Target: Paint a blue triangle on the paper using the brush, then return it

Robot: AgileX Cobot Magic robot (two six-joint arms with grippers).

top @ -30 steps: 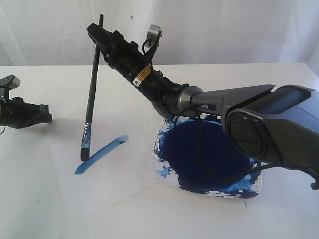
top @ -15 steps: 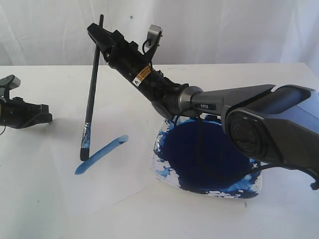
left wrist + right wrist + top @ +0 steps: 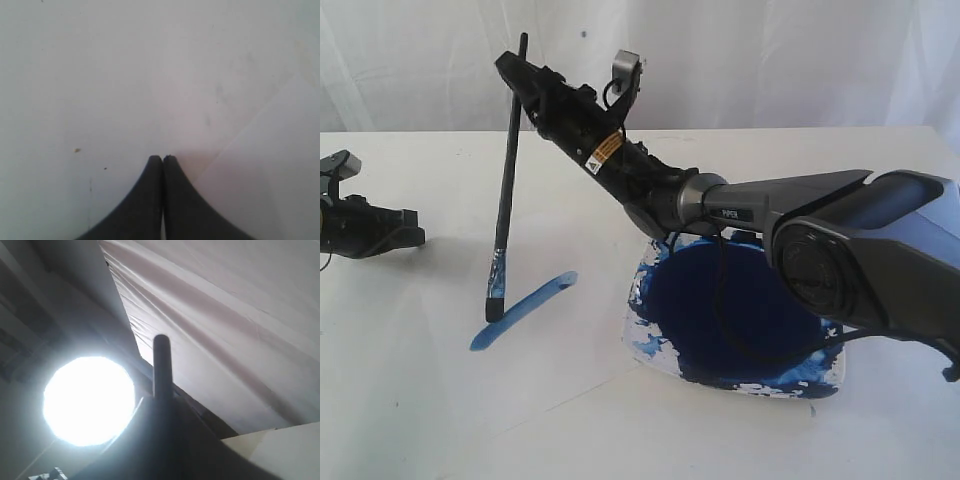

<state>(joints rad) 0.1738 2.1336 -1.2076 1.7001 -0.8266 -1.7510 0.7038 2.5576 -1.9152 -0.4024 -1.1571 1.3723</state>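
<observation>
My right gripper (image 3: 518, 78) is shut on the upper end of the brush (image 3: 505, 180), which hangs almost upright with its blue-stained tip touching the paper (image 3: 440, 370). The tip sits on a single light blue stroke (image 3: 525, 308), the only painted side of the blue triangle. In the right wrist view the brush's handle end (image 3: 162, 365) sticks up between the dark fingers. My left gripper (image 3: 412, 232) rests shut and empty at the table's left edge; its fingertips (image 3: 154, 162) press together beside the paper's edge (image 3: 270, 165).
A white paint dish (image 3: 825, 372) holding a large dark navy pool (image 3: 730, 300) lies under my right arm, right of the stroke. A white curtain (image 3: 770, 60) hangs behind the table. A bright lamp (image 3: 89, 400) glares in the right wrist view.
The brush tip has shifted slightly up and right along the lower part of the stroke. The left arm has not moved.
</observation>
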